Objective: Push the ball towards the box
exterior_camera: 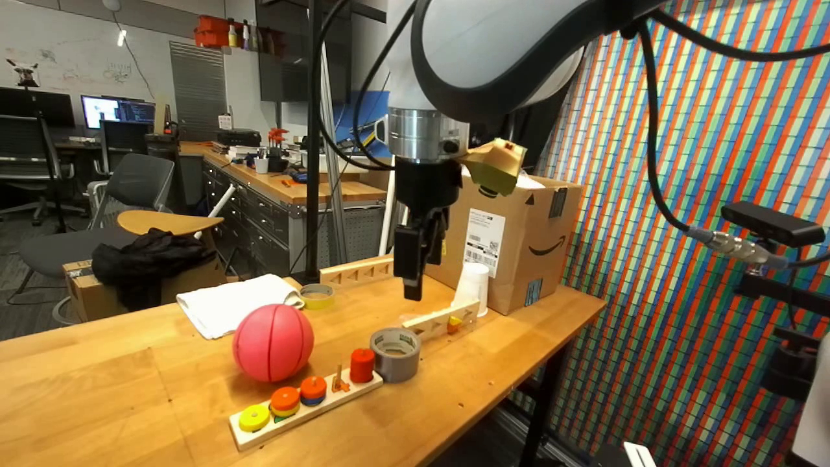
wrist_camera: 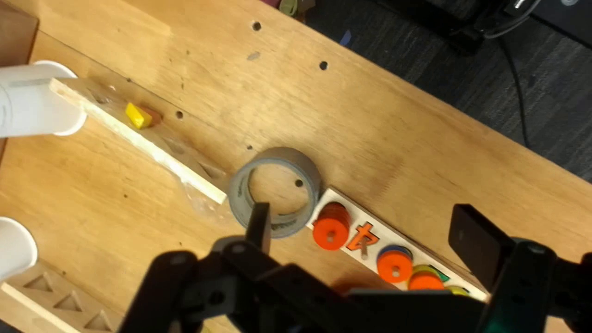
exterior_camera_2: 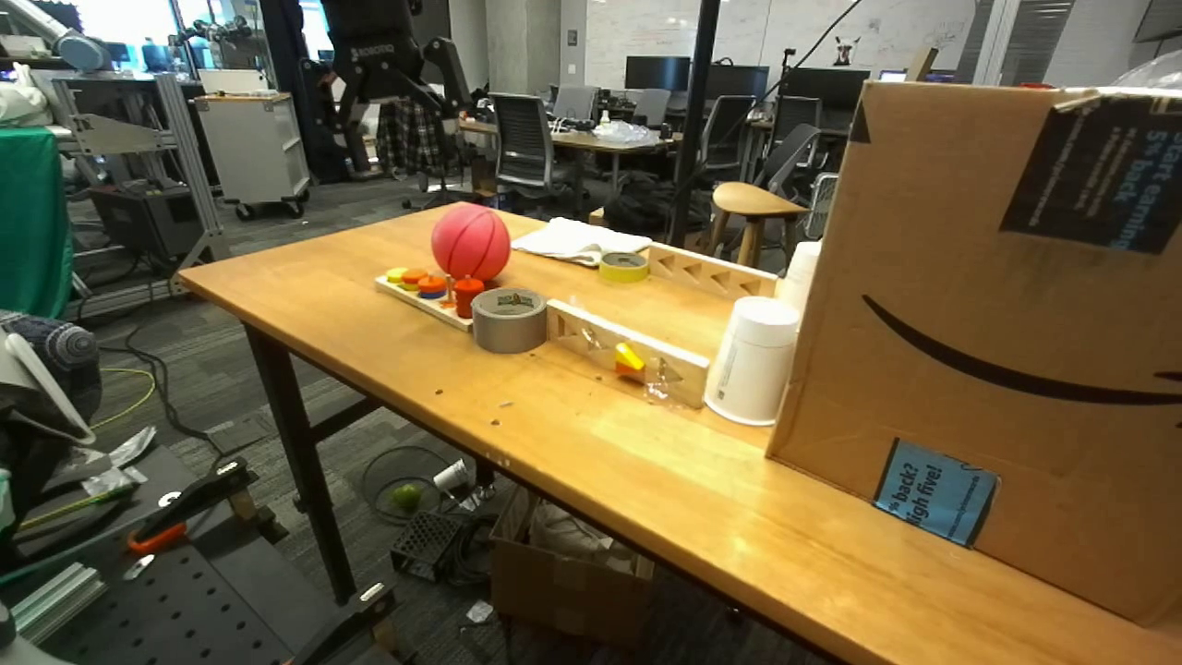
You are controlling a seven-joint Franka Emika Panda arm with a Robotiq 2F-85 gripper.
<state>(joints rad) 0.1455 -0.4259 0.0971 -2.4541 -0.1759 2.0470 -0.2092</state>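
Observation:
The pink-red ball (exterior_camera: pixel 273 342) rests on the wooden table beside the wooden strip, also seen in an exterior view (exterior_camera_2: pixel 471 242). The brown cardboard box (exterior_camera: pixel 519 250) stands upright at the table's other end, large in an exterior view (exterior_camera_2: pixel 960 305); its corner shows in the wrist view (wrist_camera: pixel 14 37). My gripper (exterior_camera: pixel 418 279) hangs in the air above the table, apart from the ball. It is also at the top of an exterior view (exterior_camera_2: pixel 406 139). In the wrist view the fingers (wrist_camera: pixel 363 217) are wide apart with nothing held. The ball is hidden there; only a reddish patch shows.
The wooden strip (exterior_camera: pixel 305 415) with coloured rings lies beside the ball. The grey tape roll (exterior_camera: pixel 397 370), a notched wooden rail (exterior_camera_2: pixel 628 356) and white cups (exterior_camera_2: pixel 753 360) stand between ball and box. A second rail (exterior_camera_2: pixel 711 272), yellow tape (exterior_camera: pixel 318 296) and white cloth (exterior_camera: pixel 237 301) lie behind.

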